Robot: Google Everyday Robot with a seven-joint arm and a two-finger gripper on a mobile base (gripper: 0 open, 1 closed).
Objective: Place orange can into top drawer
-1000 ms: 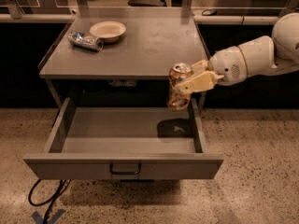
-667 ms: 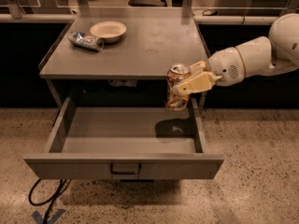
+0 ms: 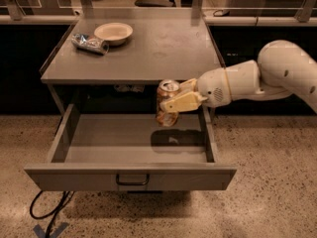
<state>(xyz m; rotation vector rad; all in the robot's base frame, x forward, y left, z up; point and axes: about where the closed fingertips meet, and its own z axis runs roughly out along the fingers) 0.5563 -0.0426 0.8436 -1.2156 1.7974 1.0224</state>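
Observation:
The orange can (image 3: 166, 95) is upright, held in the air over the open top drawer (image 3: 130, 175), above its right half. My gripper (image 3: 179, 100) comes in from the right on a white arm and is shut on the can's side. The drawer is pulled fully out below the grey table top (image 3: 148, 48); its inside floor is bare, with the can's shadow on it. Its front panel carries a small dark handle (image 3: 132, 180).
A crushed silver-blue can (image 3: 89, 43) and a shallow beige bowl (image 3: 113, 32) sit at the table's back left. A dark cable (image 3: 49, 208) loops on the speckled floor under the drawer's left corner. Dark cabinets stand behind.
The gripper and the can have shifted a little left and down over the drawer. The drawer, bowl and crushed can have not moved.

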